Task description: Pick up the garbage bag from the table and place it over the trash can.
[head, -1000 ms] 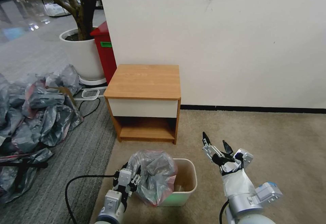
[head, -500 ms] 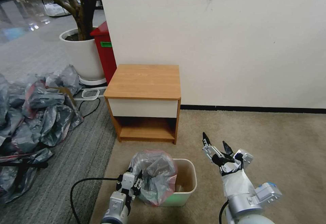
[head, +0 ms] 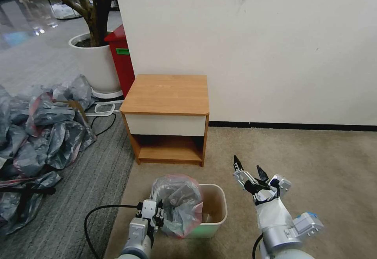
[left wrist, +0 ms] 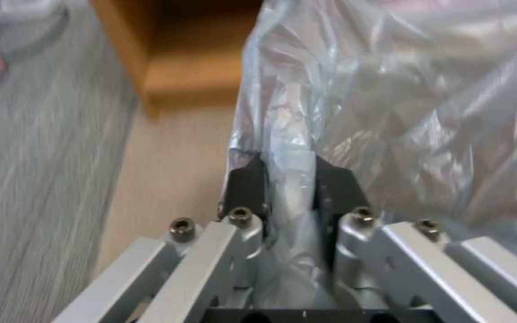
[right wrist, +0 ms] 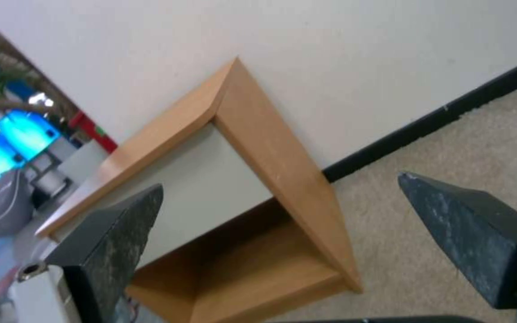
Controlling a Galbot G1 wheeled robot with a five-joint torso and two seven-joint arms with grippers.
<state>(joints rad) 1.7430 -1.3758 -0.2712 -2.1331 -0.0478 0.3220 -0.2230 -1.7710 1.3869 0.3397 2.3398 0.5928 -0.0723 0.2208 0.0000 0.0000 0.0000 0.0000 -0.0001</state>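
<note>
- Garbage bag (head: 176, 206): thin grey plastic with a pink-red band, bunched up and puffed; it hangs over the left side of the trash can, its lower part draped down the can's outer front-left wall. Off the table.
- Trash can (head: 220, 216): small cream bin on the carpet in front of the table; right half of its mouth uncovered, inside visible.
- Table (head: 167, 94): wooden nightstand against the wall, top bare.
- Left gripper (head: 151, 216): low beside the can's left side, fingers clenched on a fold of the bag's edge; the left wrist view shows plastic pinched between both black pads (left wrist: 247, 188).
- Right gripper (head: 248, 168): held above the carpet to the right of the can, fingers spread wide, grasping nothing.
- Step in hand, as judged: grasping the bag's edge with the left gripper. The left hold looks worth keeping firm; thin film may slip or tear if tugged hard.
</note>
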